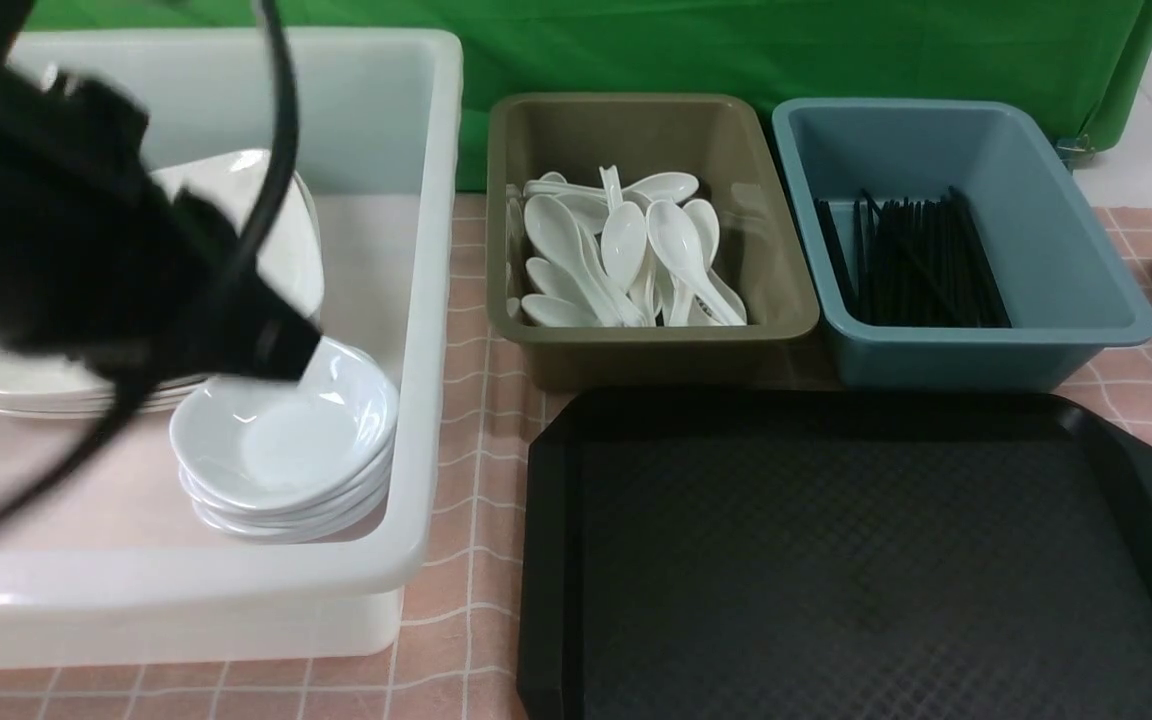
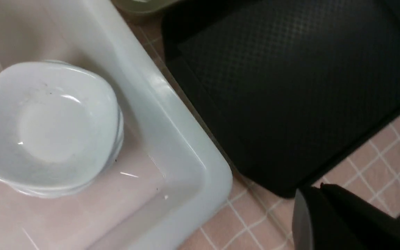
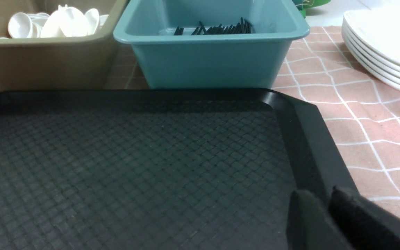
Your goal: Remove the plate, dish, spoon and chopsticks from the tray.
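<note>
While the left arm (image 1: 86, 230) hung over the large white plastic tub (image 1: 426, 300) at the robot's left, the big black rectangular plastic tray (image 1: 866, 560) with cut-off corners and a diamond-textured floor lay bare on the pink checked tablecloth (image 1: 466, 620). The left gripper (image 2: 328, 215) showed only as a dark blurred edge in its wrist view; its jaws were closed and nothing was seen held in them. Directly below the arm sat a stack of small white rounded-square dishes (image 1: 286, 440) inside the tub, near its front right corner. Behind that stack, partly hidden by the arm, lay large glossy white square plates (image 1: 266, 230), stacked. The olive plastic tub (image 1: 651, 340) beyond the tray held a pile of white plastic soup spoons (image 1: 626, 250). The blue plastic tub (image 1: 966, 345) just beside it held a bundle of thin black chopsticks (image 1: 911, 265). A further stack of white plates (image 3: 384, 45) stood on the cloth at the far right, apart from the tray. The right gripper (image 3: 325, 218) sat low at the tray's near right corner; only a dark portion was visible, so whether its jaws stood apart or together could not be told.
</note>
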Robot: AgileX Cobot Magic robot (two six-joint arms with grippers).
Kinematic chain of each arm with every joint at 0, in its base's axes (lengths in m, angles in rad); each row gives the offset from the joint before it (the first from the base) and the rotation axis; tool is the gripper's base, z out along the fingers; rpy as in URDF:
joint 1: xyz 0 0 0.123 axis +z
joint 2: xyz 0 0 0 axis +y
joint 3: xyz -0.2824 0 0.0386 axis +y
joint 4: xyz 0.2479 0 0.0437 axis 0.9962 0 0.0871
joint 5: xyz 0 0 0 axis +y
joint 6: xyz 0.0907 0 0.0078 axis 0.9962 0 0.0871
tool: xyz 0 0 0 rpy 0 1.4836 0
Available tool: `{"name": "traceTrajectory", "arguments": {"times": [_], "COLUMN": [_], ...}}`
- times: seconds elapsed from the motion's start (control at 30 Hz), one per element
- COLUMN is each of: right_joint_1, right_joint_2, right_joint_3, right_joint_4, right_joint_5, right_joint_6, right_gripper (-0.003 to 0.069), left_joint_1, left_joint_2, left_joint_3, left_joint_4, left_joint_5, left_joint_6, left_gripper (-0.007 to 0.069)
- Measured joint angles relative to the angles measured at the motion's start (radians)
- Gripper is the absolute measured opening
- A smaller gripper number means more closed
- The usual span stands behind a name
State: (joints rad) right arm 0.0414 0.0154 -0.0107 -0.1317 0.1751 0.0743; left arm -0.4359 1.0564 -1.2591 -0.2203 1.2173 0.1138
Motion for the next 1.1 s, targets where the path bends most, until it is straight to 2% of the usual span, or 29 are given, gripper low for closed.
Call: {"name": "traceTrajectory", "arguments": {"times": [0.1, 0.23, 0.27, 0.33, 0.37, 0.4, 0.43, 0.57, 0.67, 0.83, 1.1], "right_joint_1": [0.0, 0.0, 0.0, 0.0, 0.0, 0.0, 0.0, 0.0, 0.0, 0.0, 0.0], "right_joint_2": [0.0, 0.0, 0.0, 0.0, 0.0, 0.0, 0.0, 0.0, 0.0, 0.0, 0.0], "right_joint_3": [0.0, 0.0, 0.0, 0.0, 0.0, 0.0, 0.0, 0.0, 0.0, -0.001, -0.001], "right_joint_4": [0.0, 0.0, 0.0, 0.0, 0.0, 0.0, 0.0, 0.0, 0.0, 0.0, 0.0], "right_joint_5": [0.0, 0.0, 0.0, 0.0, 0.0, 0.0, 0.001, 0.001, 0.001, 0.001, 0.001], "right_joint_6": [0.0, 0.0, 0.0, 0.0, 0.0, 0.0, 0.0, -0.001, 0.0, 0.0, 0.0], "right_gripper": [0.0171, 0.018, 0.0184, 0.0187, 0.0192, 0.0192, 0.0195, 0.0202, 0.0207, 0.0218, 0.0233], "left_joint_1": [-0.058, -0.076, -0.076, -0.076, -0.076, -0.076, -0.076, -0.076, -0.076, -0.076, -0.076], "left_joint_2": [-0.122, -0.284, -0.382, -0.436, -0.523, -0.532, -0.602, -0.698, -0.728, -0.732, -0.732], "left_joint_3": [0.106, 0.275, 0.374, 0.45, 0.562, 0.562, 0.677, 0.84, 0.928, 1.038, 1.08], "left_joint_4": [0.021, 0.01, -0.004, -0.016, -0.041, -0.044, -0.067, -0.087, -0.055, 0.116, 0.156], "left_joint_5": [-0.004, -0.141, -0.3, -0.398, -0.575, -0.595, -0.761, -1.015, -1.093, -1.104, -1.11], "left_joint_6": [-0.018, -0.021, -0.022, -0.022, -0.022, -0.022, -0.022, -0.022, -0.022, -0.022, -0.052], "left_gripper": [-0.0002, -0.0002, -0.0002, -0.0002, -0.0002, -0.0002, -0.0002, -0.0002, -0.0002, -0.0002, -0.0002]}}
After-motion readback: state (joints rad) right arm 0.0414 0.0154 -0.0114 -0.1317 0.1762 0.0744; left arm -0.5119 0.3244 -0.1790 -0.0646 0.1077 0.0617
